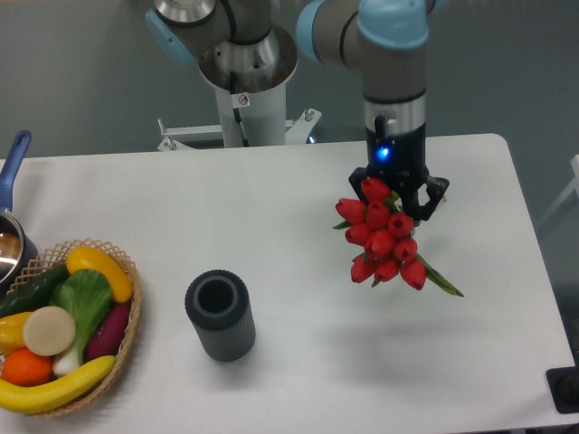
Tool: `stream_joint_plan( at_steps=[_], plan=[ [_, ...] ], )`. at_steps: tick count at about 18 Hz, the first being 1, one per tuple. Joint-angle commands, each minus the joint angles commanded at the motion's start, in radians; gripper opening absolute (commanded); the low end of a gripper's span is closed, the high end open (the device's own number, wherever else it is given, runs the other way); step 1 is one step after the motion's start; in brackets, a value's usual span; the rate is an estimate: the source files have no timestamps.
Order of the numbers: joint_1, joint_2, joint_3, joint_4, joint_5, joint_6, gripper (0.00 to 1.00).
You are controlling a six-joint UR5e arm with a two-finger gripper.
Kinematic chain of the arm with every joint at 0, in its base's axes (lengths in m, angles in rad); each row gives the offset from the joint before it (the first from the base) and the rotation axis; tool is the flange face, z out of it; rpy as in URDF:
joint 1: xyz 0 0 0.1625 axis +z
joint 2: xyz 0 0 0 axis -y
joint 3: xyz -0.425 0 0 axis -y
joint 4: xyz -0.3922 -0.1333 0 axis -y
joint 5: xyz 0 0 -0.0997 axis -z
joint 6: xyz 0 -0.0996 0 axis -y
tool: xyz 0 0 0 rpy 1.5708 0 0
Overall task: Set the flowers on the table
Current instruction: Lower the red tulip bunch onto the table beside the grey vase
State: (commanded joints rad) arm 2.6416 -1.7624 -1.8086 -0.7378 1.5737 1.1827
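Your gripper (399,197) is at roughly 2 o'clock of the frame, pointing down over the right half of the table (298,362), blue status light lit on the wrist. It's clamped on the flowers (383,241): the two black fingers (438,192) straddle the top of the bunch, and the red buds hang out below and toward the camera, so the actual contact point on the stems is hidden from you. The bunch sits just under the fingers, heads spread toward 6 o'clock, with one green leaf (440,278) sticking out toward 4 o'clock. You can't tell from this view whether the flowers touch the tabletop; a soft shadow lies on the white surface just below and right of them, which reads as the bunch being held up off it. The vase (220,316) stands upright at about 8 o'clock from the flowers, well apart from them, dark grey, ribbed, its open mouth facing up. The basket (118,366) is at the left edge near 8 o'clock of the frame, well apart from the vase, holding a banana (54,387), an orange (27,366), a cucumber (32,291), leafy greens (83,302) and a few other fruit and veg pieces. A pot (11,240) with a blue handle is cut off by the left edge at 9 o'clock, just behind the basket. The arm base (244,77) stands behind the table's far edge at 12 o'clock.
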Motion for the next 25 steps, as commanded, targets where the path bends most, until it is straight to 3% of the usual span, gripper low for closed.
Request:
stream_joint_plan(
  at_steps=[4, 9, 17, 25],
  plan=[
    [-0.032, -0.064, -0.002, 0.0, 0.057, 0.002, 0.38],
    [-0.126, -0.181, 0.002, 0.002, 0.251, 0.014, 0.38],
    [-0.152, -0.272, 0.032, 0.005, 0.268, 0.011, 0.38],
    [-0.158, -0.301, 0.028, 0.005, 0.275, 0.008, 0.39]
  ],
)
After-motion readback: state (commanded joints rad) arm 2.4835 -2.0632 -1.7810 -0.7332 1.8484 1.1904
